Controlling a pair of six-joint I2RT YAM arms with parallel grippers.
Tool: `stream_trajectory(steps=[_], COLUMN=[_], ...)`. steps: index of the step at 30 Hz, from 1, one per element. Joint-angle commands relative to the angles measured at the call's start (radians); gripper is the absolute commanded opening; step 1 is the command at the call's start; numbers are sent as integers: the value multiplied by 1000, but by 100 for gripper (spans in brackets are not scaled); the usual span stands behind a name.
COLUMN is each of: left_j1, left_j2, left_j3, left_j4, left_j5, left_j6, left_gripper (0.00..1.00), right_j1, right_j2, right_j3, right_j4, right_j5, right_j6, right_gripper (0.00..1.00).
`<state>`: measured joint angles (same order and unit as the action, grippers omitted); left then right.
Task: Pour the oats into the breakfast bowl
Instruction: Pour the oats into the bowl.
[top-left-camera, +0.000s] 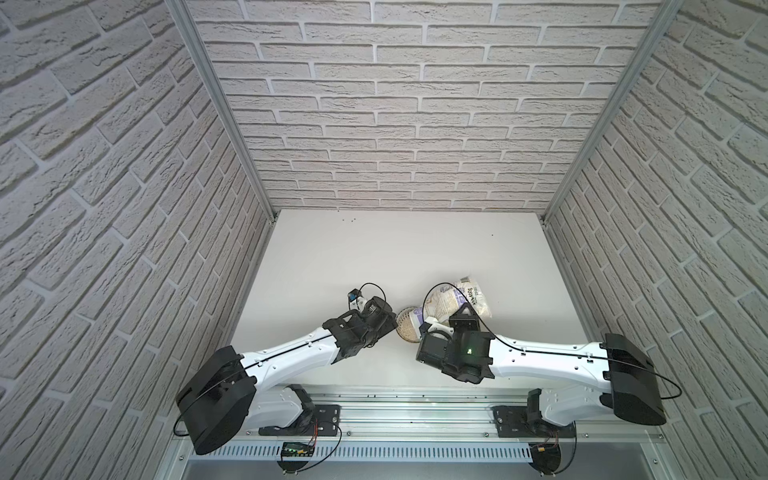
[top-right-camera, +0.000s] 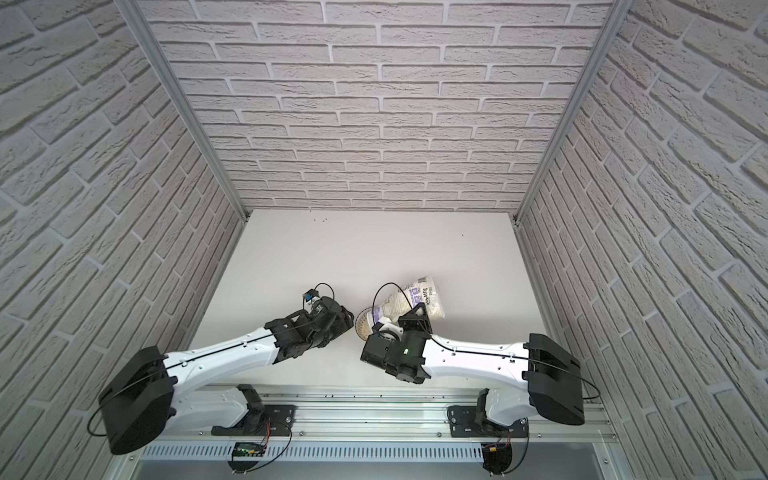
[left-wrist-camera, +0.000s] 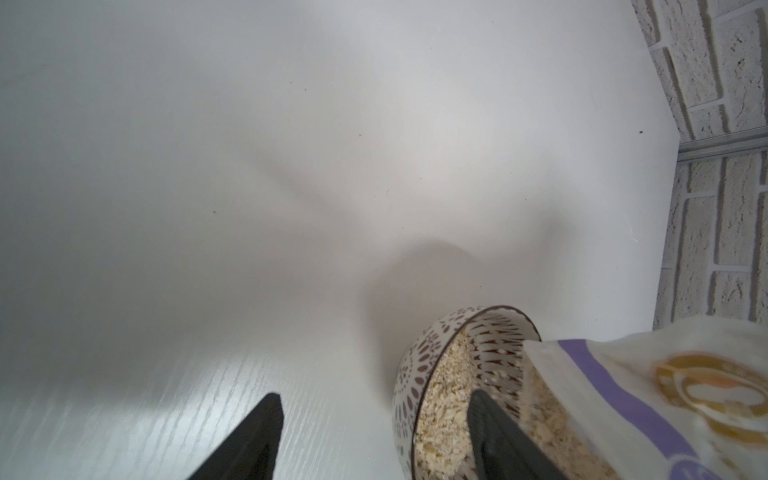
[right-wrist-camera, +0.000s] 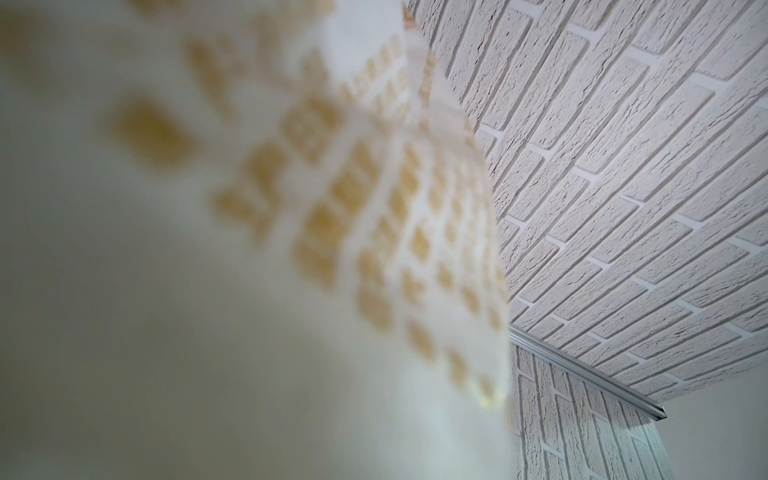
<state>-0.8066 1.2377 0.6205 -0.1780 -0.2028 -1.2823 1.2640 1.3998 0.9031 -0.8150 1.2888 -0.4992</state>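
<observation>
Oats bag (top-left-camera: 442, 305) over breakfast bowl (left-wrist-camera: 409, 374) on white table (top-left-camera: 374, 257), brick-patterned walls (top-left-camera: 374, 124) around.

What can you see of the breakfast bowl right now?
The breakfast bowl is small, round and looks ceramic: white, with a dark petal-and-dot pattern outside, a dark radiating lattice inside and a dark rim. It stands upright on the white table. Pale oats cover its bottom. The oats bag tips its mouth over one side of the rim. The open left pincer straddles its wall, one finger over the inside; whether it touches cannot be told.
</observation>
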Motion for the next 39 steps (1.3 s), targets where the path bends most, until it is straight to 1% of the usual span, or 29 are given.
stream_trajectory(steps=[1,2,3,5,6,8,9,11,13,15,16,17,19,20,21,23,24,25,26,29,31,32,33,34,35,36,37,38,39], left_j1=[-7,-7,-6,-6,-7,-6,-7,-6,-6,-6,-7,-6,-6,-6,-6,-6,-7,-6,-8,-7,-7,-6,-6,-6,-6,-6,-7,-6,-7], left_j2=[-12,-14,-14,-15,-15,-18,-18,-16,-14,-14,-10,-6,0,1,4,7,8,7,4,-7,-14,-18,-20,-20,-18,-16,-15,-14,-12], left_j3=[-9,-8,-10,-12,-12,-10,-12,-15,-12,-13,-12,-8,-1,1,0,0,3,5,5,1,2,1,0,1,3,6,8,8,7], left_j4=[7,4,5,7,6,0,1,7,4,7,9,11,8,8,10,15,13,9,6,4,-5,-9,-10,-9,-9,-10,-13,-11,-8], left_j5=[-21,-23,-23,-24,-23,-25,-27,-26,-25,-25,-25,-24,-21,-20,-19,-14,-11,-12,-13,-17,-23,-27,-29,-31,-32,-31,-28,-27,-25], left_j6=[-1,-1,-3,-4,-2,-1,-4,-5,-4,-8,-7,-4,2,0,-2,-2,1,3,3,0,4,2,3,3,4,5,5,5,4], left_gripper=[73,73,73,73,73,73,73,73,73,73,73,73,73,73,73,73,73,73,73,73,73,73,73,73,73,73,73,73,73], right_j1=[-6,-8,-8,-11,-16,-16,-14,-9,-11,-4,-1,-1,-9,-12,-8,-12,-12,-15,-18,-23,-25,-23,-16,-17,-19,-20,-20,-19,-13], right_j2=[-16,-23,-30,-19,-18,-29,-26,-12,-44,-59,-47,-43,-64,-72,-67,-27,-24,-26,-28,-7,-39,-48,-43,-26,-23,-35,-51,-61,-56], right_j3=[62,96,89,34,22,70,73,14,55,42,3,-20,48,82,65,-2,8,49,82,3,50,65,45,8,-8,23,61,63,31], right_j4=[-3,-65,-46,36,53,-27,-8,93,21,76,121,150,-4,-31,9,91,71,-12,-43,101,19,27,61,105,121,58,-5,12,61], right_j5=[200,178,168,212,234,193,170,211,191,155,179,214,207,187,179,227,231,208,183,227,180,148,151,192,217,199,161,139,153], right_j6=[45,140,141,12,9,120,93,-51,65,3,-77,-97,114,143,83,-34,27,128,154,-38,97,88,31,-52,-60,54,124,101,33], right_gripper=[3,4,4,4,4,4,3,3,4,4,4,4,4,3,3,3,4,4,3,4,4,3,4,4,4,3,3,3,3])
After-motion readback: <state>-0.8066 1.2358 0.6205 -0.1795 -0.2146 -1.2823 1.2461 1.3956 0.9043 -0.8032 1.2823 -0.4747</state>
